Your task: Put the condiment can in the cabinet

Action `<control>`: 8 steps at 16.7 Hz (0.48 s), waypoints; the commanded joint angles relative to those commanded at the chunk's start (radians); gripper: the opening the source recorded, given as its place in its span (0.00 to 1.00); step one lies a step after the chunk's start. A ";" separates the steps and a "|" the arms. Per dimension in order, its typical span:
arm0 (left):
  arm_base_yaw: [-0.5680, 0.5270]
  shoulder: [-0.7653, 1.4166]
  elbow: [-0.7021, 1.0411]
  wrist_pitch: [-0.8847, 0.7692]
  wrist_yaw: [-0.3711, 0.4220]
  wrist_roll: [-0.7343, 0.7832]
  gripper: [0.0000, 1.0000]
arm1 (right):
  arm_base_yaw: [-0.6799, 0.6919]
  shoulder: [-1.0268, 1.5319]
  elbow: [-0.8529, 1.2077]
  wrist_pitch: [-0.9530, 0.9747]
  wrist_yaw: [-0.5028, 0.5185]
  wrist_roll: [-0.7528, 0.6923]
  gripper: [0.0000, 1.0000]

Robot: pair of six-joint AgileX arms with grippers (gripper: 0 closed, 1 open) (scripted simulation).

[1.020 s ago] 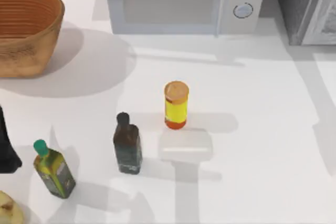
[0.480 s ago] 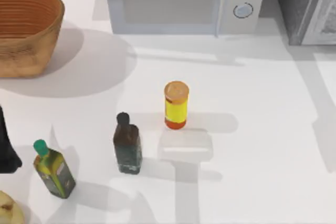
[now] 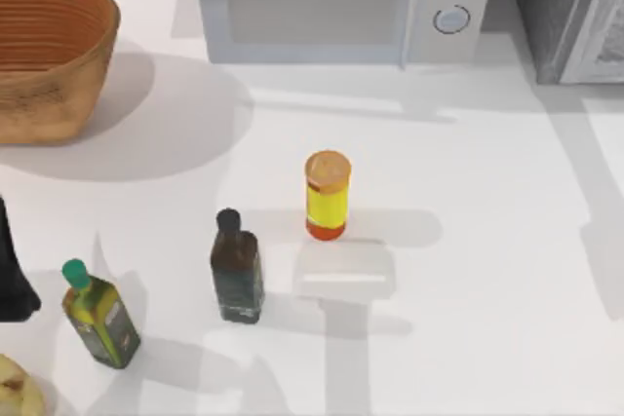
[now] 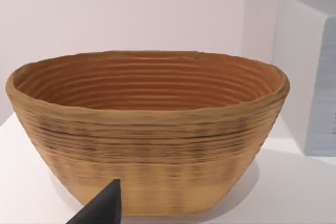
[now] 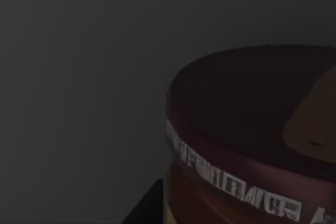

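Setting the condiment can (image 5: 252,145) down well means keeping it upright and letting go only once its base rests flat. The right wrist view has its maroon lid close up against dark surroundings, which I judge to be inside the cabinet (image 3: 570,7) at the far right of the table (image 3: 487,241) (whether the right arm's jaws pinch it, I cannot tell). Any retreat should run straight back. The left arm (image 3: 10,280) sits parked at the left edge facing the basket (image 4: 147,129), and I cannot tell how its jaws stand.

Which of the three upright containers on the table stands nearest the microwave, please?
The yellow container with the orange cap; the dark bottle and green-capped bottle stand farther from the microwave.
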 joint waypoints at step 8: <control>0.000 0.000 0.000 0.000 0.000 0.000 1.00 | 0.000 0.000 0.000 0.000 0.000 0.000 1.00</control>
